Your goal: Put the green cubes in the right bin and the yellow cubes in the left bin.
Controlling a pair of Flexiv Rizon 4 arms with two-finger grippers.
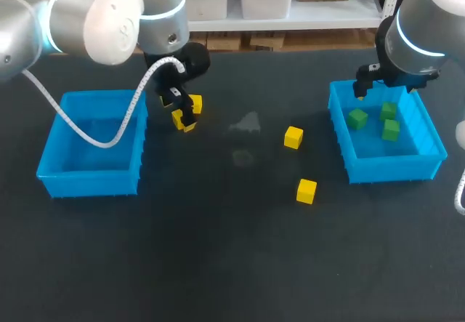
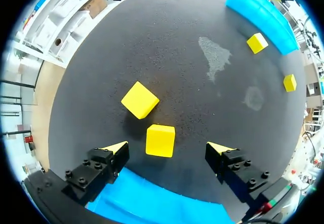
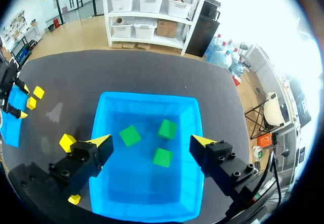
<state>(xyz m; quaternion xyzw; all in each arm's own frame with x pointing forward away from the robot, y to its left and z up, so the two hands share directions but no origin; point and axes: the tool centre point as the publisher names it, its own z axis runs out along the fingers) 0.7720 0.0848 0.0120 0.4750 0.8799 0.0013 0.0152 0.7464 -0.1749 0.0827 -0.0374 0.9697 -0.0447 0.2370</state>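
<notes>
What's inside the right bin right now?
Three green cubes lie apart on the floor of the right bin; no yellow ones. The right gripper, open above it, hides parts of both side walls.

Place: a robotics lab, by the look of the set-up.
Machines: two grey robot arms, the left arm (image 1: 94, 17) and the right arm (image 1: 421, 17), at one dark worktop (image 1: 232, 264).
Props: a plain blue left bin (image 1: 87, 184) and right bin (image 1: 392, 168), small yellow cubes (image 1: 293, 137), green cubes (image 1: 357, 118).

— Any print you can read here?
— No. You'll find no legible word, number or label on anything on the table (image 1: 218, 249), in any of your three views.
</notes>
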